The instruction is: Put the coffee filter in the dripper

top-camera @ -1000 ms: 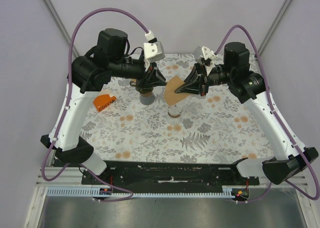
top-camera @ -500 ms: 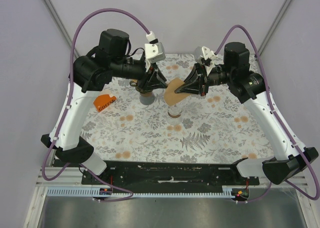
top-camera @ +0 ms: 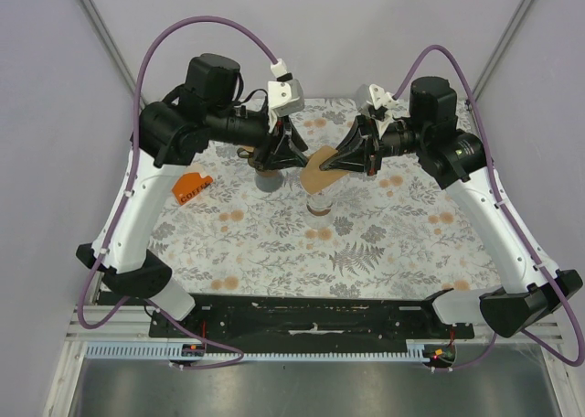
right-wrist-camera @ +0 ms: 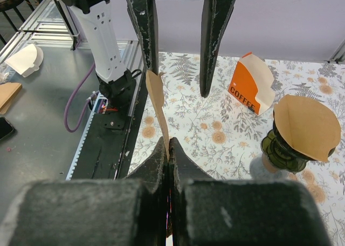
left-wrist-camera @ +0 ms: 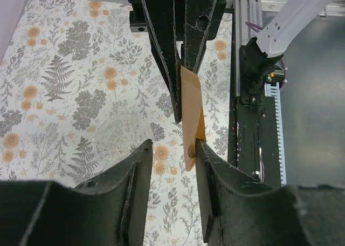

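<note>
My right gripper (top-camera: 336, 164) is shut on a flat brown coffee filter (top-camera: 315, 171) and holds it in the air above a clear glass dripper (top-camera: 320, 200). The right wrist view shows the filter (right-wrist-camera: 157, 101) edge-on, pinched between my right gripper's (right-wrist-camera: 168, 143) jaws. My left gripper (top-camera: 294, 155) is open beside the filter, facing the right one. In the left wrist view the filter (left-wrist-camera: 191, 114) hangs between my left gripper's (left-wrist-camera: 172, 147) spread fingers, its lower tip against the right finger (left-wrist-camera: 207, 168). The glass dripper (left-wrist-camera: 121, 136) stands below on the left.
A dark green dripper (right-wrist-camera: 284, 148) with a brown filter (right-wrist-camera: 305, 125) in it stands left of the glass one, under my left arm (top-camera: 267, 172). An orange filter box (top-camera: 190, 187) marked COFFEE lies on the floral cloth at the left (right-wrist-camera: 251, 84).
My left gripper has shifted slightly right, closer to the held filter. The right gripper and the filter have barely moved.
</note>
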Tool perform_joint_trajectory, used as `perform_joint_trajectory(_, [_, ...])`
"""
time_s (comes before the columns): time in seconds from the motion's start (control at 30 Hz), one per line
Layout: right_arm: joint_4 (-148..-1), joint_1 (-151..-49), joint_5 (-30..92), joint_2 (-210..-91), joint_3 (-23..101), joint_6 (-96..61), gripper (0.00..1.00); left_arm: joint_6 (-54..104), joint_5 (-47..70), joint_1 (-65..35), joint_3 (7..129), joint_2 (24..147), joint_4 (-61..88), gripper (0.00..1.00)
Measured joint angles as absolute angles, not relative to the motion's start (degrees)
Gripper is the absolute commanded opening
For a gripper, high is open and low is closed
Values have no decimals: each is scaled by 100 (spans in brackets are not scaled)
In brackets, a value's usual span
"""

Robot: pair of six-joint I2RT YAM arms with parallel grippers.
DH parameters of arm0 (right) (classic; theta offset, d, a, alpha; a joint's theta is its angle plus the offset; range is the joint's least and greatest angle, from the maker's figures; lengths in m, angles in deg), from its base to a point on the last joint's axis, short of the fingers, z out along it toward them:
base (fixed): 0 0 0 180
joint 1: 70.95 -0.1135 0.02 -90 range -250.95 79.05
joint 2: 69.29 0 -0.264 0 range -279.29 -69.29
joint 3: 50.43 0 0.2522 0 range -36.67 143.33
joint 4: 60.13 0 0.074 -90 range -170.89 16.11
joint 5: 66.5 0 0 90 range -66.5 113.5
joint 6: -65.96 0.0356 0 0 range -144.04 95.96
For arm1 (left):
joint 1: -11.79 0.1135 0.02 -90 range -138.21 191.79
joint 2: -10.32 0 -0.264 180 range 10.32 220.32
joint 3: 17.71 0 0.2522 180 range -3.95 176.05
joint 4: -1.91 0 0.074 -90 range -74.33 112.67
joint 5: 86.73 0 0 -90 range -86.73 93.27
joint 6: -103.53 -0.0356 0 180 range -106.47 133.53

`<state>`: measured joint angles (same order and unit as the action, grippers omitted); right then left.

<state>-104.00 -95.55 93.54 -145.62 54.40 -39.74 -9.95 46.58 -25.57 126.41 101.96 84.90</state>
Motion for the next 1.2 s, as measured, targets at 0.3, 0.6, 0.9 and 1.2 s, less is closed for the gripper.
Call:
perform_joint_trajectory(0.3, [-10441, -9555, 9363, -14610, 5532, -3972, 0, -914, 4671, -2557, 12438, 10270, 8348, 39])
perform_joint_trajectory(0.6, [-10450, -9555, 9394, -14831, 5704, -3966, 10, -735, 4739, -2562, 12379, 10286, 8138, 10])
perform_joint_trajectory(0.9, [-10524, -9550, 8414, -14993, 5894, -3782, 67, -141, 4638, -2562, 12027, 10286, 7806, 2])
perform_joint_trajectory(1.2, [-9762, -9627, 5249, -14693, 5595, -2689, 65, 1254, 2516, -2557, 12005, 10283, 7176, 2])
